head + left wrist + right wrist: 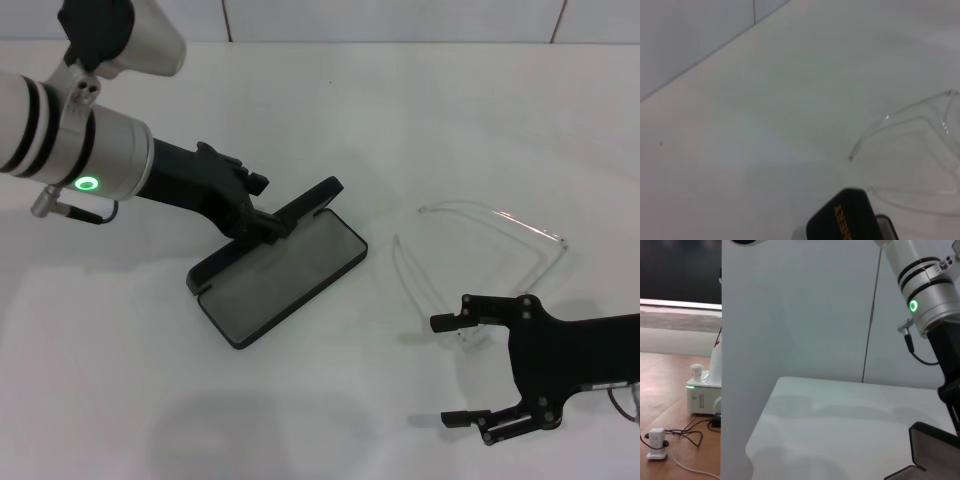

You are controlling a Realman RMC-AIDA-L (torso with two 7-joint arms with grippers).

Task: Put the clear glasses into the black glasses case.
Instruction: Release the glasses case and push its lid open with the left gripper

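Meanwhile, the black glasses case (285,280) lies open on the white table (120,380), its grey-lined tray flat and its lid (300,207) raised at a slant along the far long edge. The left gripper (262,222) reaches in from the left on a silver and black arm and is at that lid near its middle, its dark fingers partly open at the lid's edge. In the left wrist view only a rounded black corner of the lid (842,222) with orange lettering shows.

To the right of the case, apart from it, the clear glasses (480,250) rest on the table with both thin arms unfolded, faint against the white surface; the left wrist view shows them (920,125) beyond the lid corner. The right gripper (448,370) sits near the table's front right, its two black fingers spread wide and holding nothing. Its upper finger (462,321) lies just beside the near end of the glasses; whether it touches them cannot be told. The right wrist view shows the case's raised lid (935,447) and the left arm (927,290) above it.
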